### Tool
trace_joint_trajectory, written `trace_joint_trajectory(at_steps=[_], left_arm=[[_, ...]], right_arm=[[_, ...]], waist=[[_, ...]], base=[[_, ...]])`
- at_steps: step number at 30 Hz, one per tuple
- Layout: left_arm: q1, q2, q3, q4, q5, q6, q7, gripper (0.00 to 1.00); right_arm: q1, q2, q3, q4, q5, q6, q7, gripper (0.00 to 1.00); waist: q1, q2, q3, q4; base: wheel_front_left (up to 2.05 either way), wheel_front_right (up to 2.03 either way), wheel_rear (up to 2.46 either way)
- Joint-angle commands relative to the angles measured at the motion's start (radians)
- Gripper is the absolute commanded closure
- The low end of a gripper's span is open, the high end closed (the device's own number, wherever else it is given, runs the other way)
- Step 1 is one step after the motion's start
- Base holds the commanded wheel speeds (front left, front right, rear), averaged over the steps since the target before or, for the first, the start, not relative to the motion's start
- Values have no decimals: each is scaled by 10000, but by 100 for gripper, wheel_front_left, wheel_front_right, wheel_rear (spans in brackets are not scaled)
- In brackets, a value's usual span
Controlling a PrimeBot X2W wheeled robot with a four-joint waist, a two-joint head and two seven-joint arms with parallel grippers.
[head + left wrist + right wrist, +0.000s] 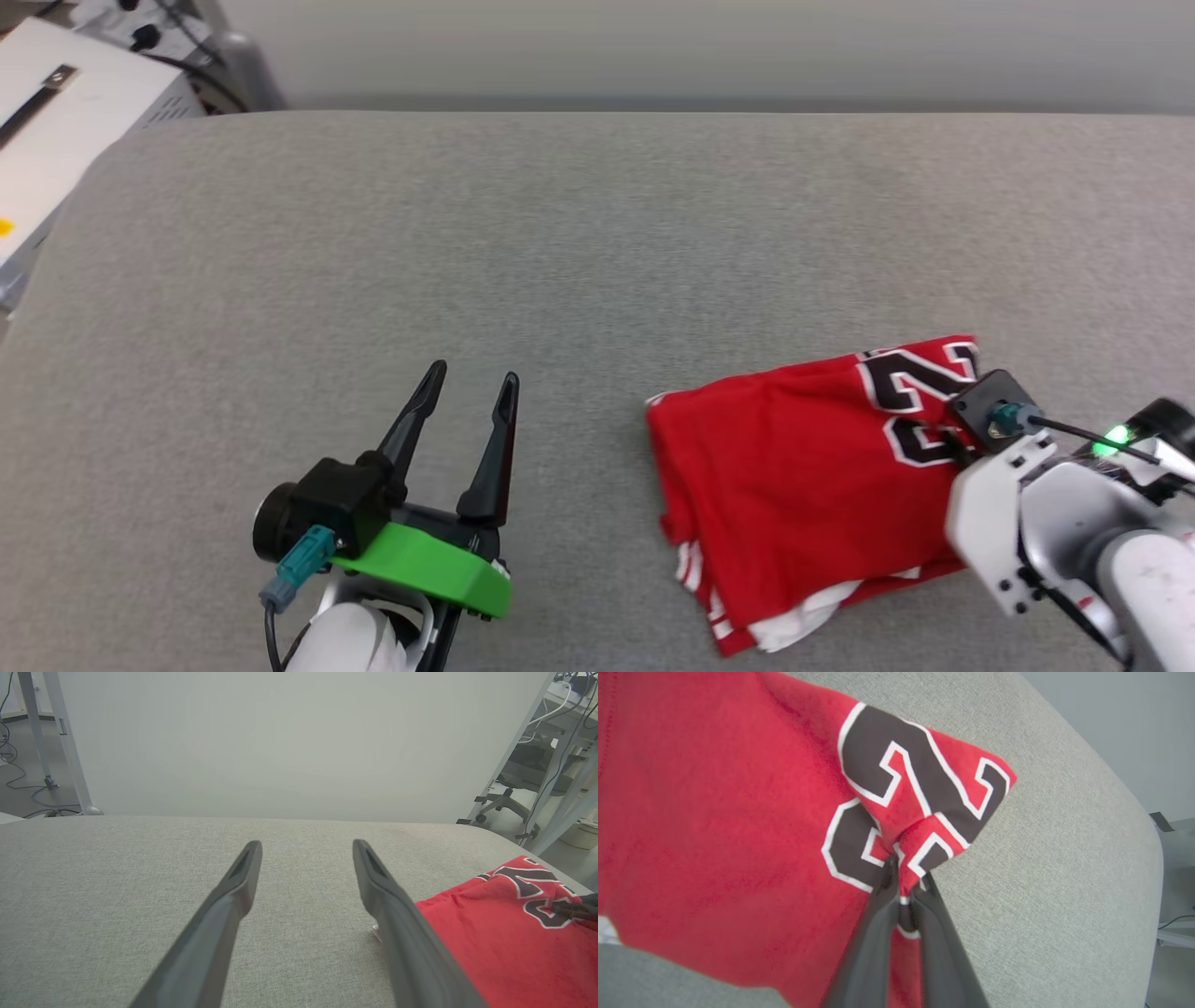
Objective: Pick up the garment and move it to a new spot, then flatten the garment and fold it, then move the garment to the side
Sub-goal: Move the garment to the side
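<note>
The garment (pixel 794 457) lies folded on the near right part of the grey fabric-covered tabletop (pixel 597 233), with white sleeve and striped trim showing at its near edge. Its far right corner carries large black numerals outlined in white. A "2" reads clearly, while the figure beside it is bunched and cannot be read whole. The right end effector (pixel 906 879) has its fingers pressed together on a pinch of red cloth at that lettering. The left end effector (pixel 471 378) is spread and holds nothing, over bare fabric just left of the garment.
</note>
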Motion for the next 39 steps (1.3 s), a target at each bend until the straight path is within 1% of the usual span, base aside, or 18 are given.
trace_joint_trajectory(at_steps=[1,3,8,11,15,17,21,22,27,30,34,39], left_arm=[[12,29,-26,-34,-35,-27,-59,0],[-34,39,-166,-91,-11,-27,-59,0],[-264,138,-771,-198,155,-27,-59,0],[-565,182,-1191,-342,228,-27,-59,0],[-1088,334,-1671,-521,302,-27,-59,0],[-1481,483,-1894,-618,345,-27,-59,0],[-2006,751,-2052,-829,412,-27,-59,0],[-2214,932,-2130,-969,447,-27,-59,0],[-2655,1363,-2223,-1378,518,-27,-59,0],[-2846,1467,-2027,-1676,480,-27,-59,0],[-2966,1624,-1898,-1826,486,-27,-59,0],[-3003,1646,-1905,-1878,495,-27,-59,0]], right_arm=[[-227,-460,99,-95,-52,-11,65,100],[-466,-1170,213,-183,13,-11,89,100],[-950,-2354,127,59,144,-11,-10,100],[-1185,-2809,-59,441,249,-11,-233,100],[-1476,-3295,-504,1177,285,-11,-725,100],[-1701,-3521,-870,1851,276,-11,-1260,100],[-2106,-3709,-1542,3136,106,-11,-2185,100],[-2351,-3731,-1916,3780,4,-11,-2635,100],[-2978,-3547,-2908,5242,-349,-11,-3433,100],[-3328,-3425,-3540,6176,-568,-11,-3811,100],[-3717,-3305,-3952,7113,-747,-11,-4148,100],[-4203,-3164,-4502,7837,-1182,-11,-4617,100]], waist=[[0,108,-65,-773],[0,108,40,-1164],[0,108,441,-1897],[0,108,874,-2235],[0,108,1664,-2486],[0,108,2147,-2555],[0,108,2879,-2641],[0,108,3259,-2650],[0,108,4091,-2536],[0,108,4489,-2415],[0,108,4822,-2294],[0,108,5007,-2148]], base=[[0,0,0],[0,0,0],[0,0,0],[0,0,0],[0,0,0],[0,0,0],[0,0,0],[0,0,0],[0,0,0],[0,0,0],[0,0,0],[0,0,0]])
